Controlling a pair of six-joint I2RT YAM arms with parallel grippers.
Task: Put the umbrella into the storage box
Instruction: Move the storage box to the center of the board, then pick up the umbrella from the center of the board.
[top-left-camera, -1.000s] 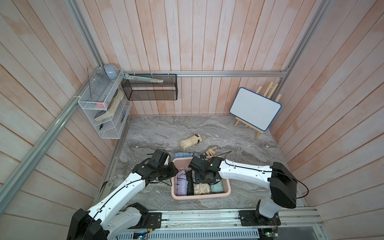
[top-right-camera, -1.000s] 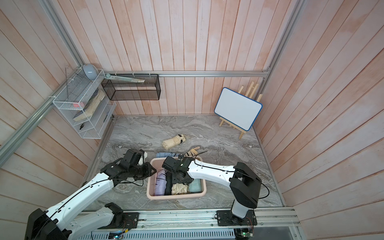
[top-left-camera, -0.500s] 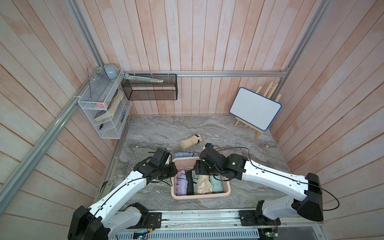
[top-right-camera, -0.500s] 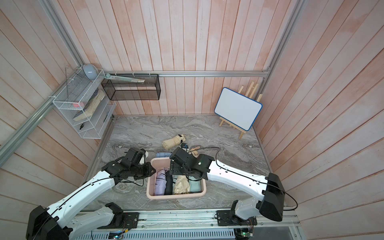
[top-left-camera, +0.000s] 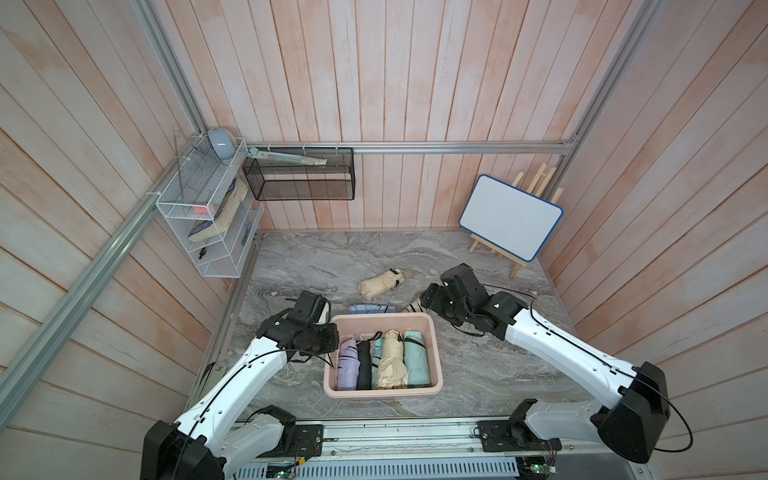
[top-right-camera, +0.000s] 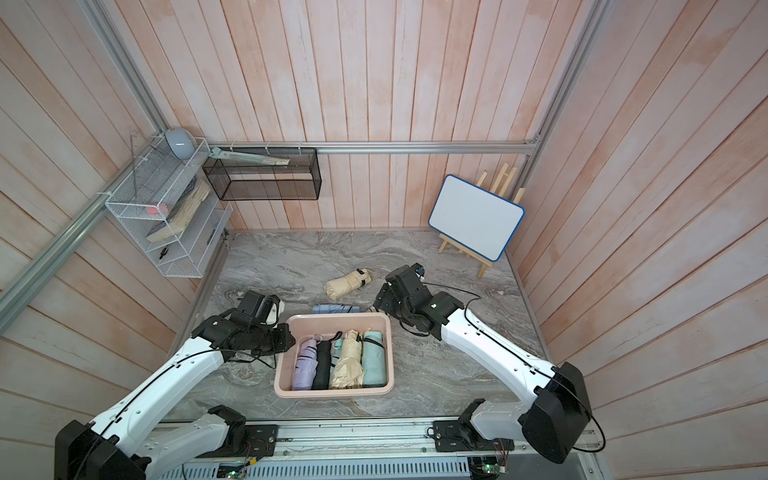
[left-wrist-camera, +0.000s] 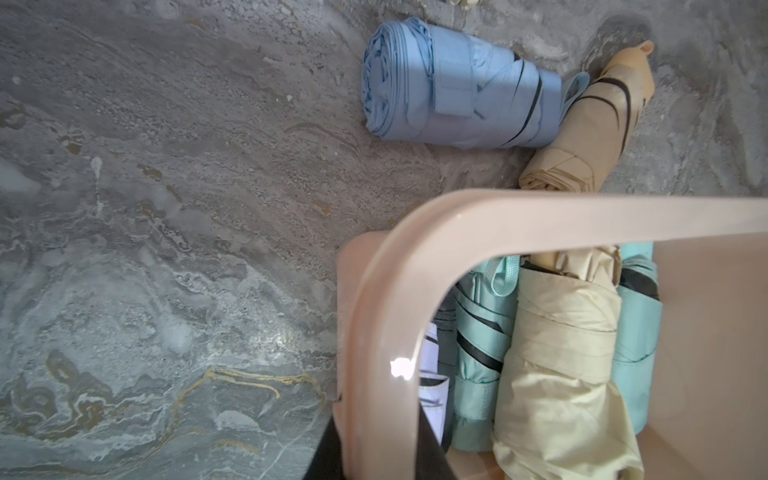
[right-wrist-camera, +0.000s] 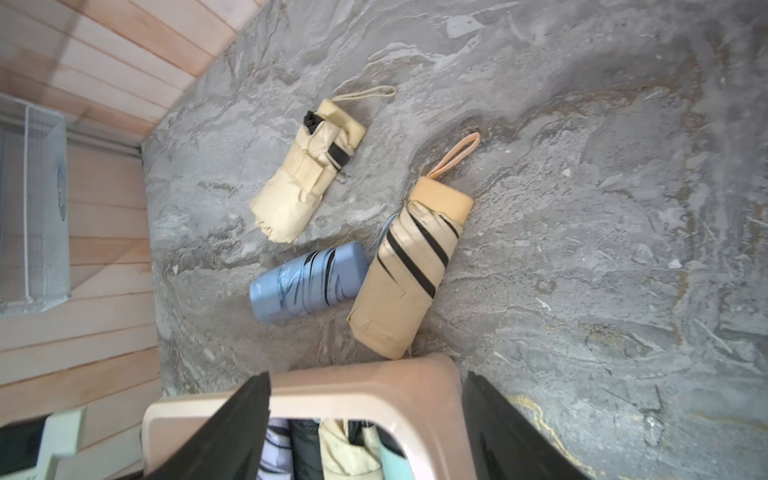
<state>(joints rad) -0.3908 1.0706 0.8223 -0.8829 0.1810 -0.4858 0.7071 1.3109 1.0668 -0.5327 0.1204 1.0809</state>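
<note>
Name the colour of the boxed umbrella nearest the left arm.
The umbrella is lilac, clearest in a top view.

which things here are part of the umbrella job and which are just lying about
Part of the job:
- storage box, left claw shut on its rim
- blue umbrella, striped tan umbrella and pale yellow umbrella, all out on the table
- right claw, open

Just lying about:
- whiteboard
- black mesh basket
- white wire rack

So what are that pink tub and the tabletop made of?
The storage box looks like smooth, glossy plastic: its rolled rim catches a bright glint. The tabletop looks like grey marble with veins and a sheen, though it could be a printed laminate.
</note>
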